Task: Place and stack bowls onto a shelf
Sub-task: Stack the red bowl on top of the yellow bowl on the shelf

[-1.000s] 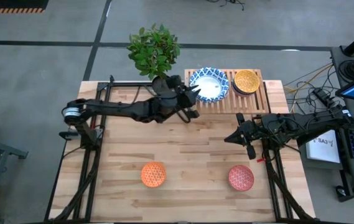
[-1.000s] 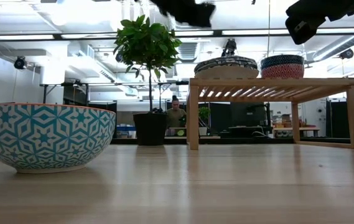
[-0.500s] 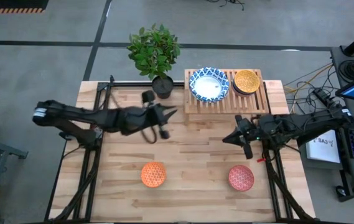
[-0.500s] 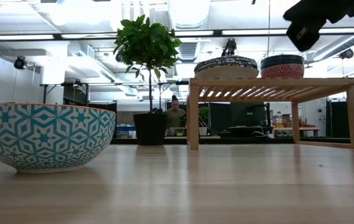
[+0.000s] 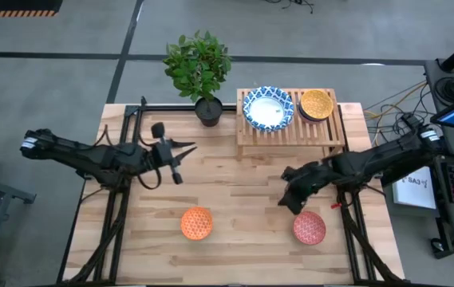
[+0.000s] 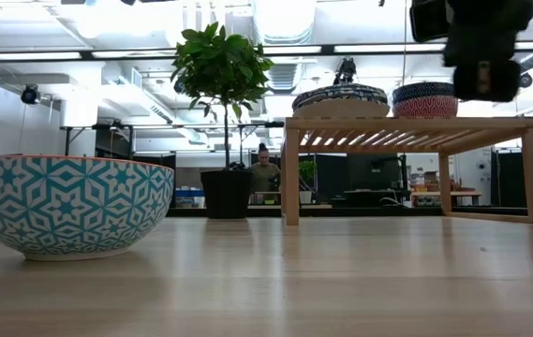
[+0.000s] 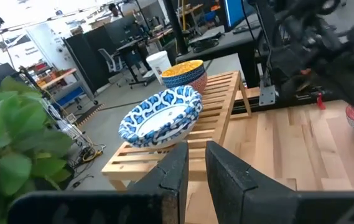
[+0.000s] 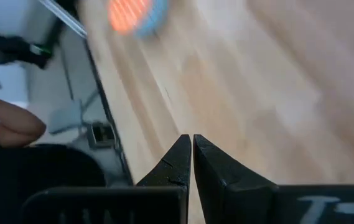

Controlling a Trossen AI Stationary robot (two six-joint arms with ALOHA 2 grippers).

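Observation:
The shelf (image 5: 290,127) stands at the table's far right. On it are a stack of blue-and-white bowls (image 5: 268,108) and a small stack topped by a yellow bowl (image 5: 317,104). The orange bowl (image 5: 196,223) and the pink-red bowl (image 5: 309,228) rest on their bases near the table's near edge. My left gripper (image 5: 185,150) hovers over the table's left half, open by a narrow gap (image 7: 196,163) and holding nothing. My right gripper (image 5: 290,198) hangs shut (image 8: 191,146) just left of and beyond the pink-red bowl, apart from it.
A potted plant (image 5: 199,68) stands at the far edge, left of the shelf. Bare planks lie between the two arms and between the two low bowls. In the low view the orange bowl's teal-patterned side (image 6: 65,206) fills the left. A person's hand (image 8: 12,124) shows beyond the table edge.
My left gripper has drawn back from the blue-and-white stack on the shelf, toward the table's left and a little nearer, empty. My right gripper has moved toward the near edge, closer to the pink-red bowl, and tipped downward. The bowls have stayed put.

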